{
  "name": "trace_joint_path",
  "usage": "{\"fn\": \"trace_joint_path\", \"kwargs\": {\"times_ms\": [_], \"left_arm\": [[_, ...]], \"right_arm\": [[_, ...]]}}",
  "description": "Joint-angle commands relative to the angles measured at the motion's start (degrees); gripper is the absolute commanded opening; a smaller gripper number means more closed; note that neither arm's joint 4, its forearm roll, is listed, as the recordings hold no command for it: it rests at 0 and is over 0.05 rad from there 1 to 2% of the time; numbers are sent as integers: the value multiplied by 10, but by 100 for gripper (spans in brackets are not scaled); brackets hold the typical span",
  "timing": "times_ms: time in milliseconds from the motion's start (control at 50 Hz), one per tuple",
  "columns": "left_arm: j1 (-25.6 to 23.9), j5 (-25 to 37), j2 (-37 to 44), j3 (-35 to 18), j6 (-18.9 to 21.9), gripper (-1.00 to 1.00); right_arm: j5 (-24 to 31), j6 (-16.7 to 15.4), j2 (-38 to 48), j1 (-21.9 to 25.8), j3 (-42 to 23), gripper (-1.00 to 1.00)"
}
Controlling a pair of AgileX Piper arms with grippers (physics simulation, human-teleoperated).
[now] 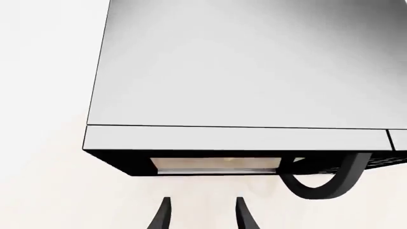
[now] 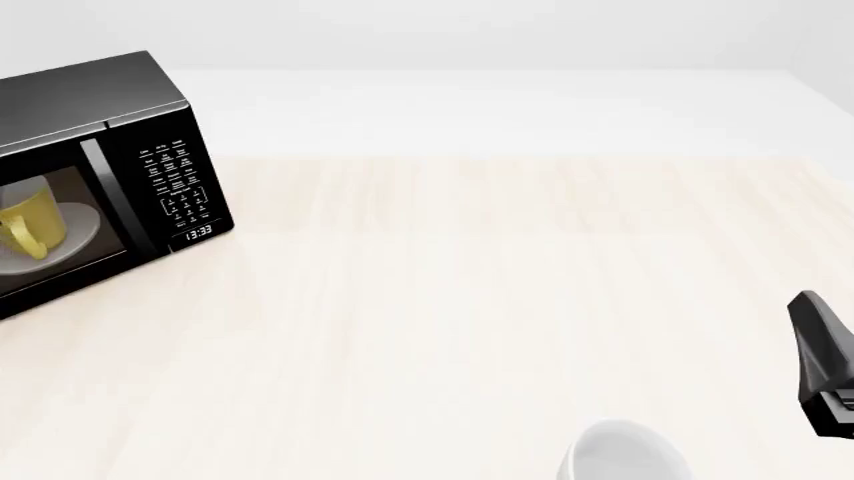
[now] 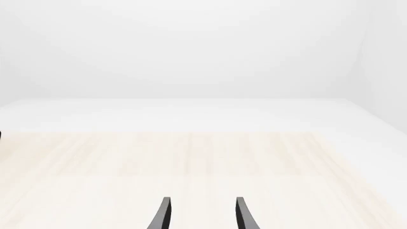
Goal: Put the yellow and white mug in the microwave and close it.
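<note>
The black microwave stands at the table's far left, its door flush with the body. Through the door window I see the yellow and white mug upright on the white turntable plate. The left wrist view looks down on the microwave's top, the window and the curved door handle. My left gripper hovers just in front of the door, open and holding nothing. My right gripper is open and empty too, over bare table. In the front view only part of the right arm shows, at the right edge.
A larger all-white mug sits at the near edge of the table, left of the right arm. The microwave's keypad panel and clock display face the table's middle.
</note>
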Motion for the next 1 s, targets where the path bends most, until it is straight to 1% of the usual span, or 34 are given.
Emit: {"fn": "trace_joint_path", "kwargs": {"times_ms": [20, 220, 320, 460, 580, 760, 1000], "left_arm": [[-3, 44, -103, 9, -5, 100], [5, 74, -175, 28, 5, 100], [9, 82, -197, 36, 7, 100], [22, 79, -223, 74, 26, 100], [27, 101, -257, 81, 26, 100], [25, 135, -307, 85, 19, 100], [18, 200, -377, 66, -1, 100]], "right_arm": [[0, 0, -1, 0, 0, 100], [0, 0, -1, 0, 0, 100], [0, 0, -1, 0, 0, 100], [0, 0, -1, 0, 0, 100], [0, 0, -1, 0, 0, 100], [0, 0, -1, 0, 0, 100], [0, 0, -1, 0, 0, 100]]}}
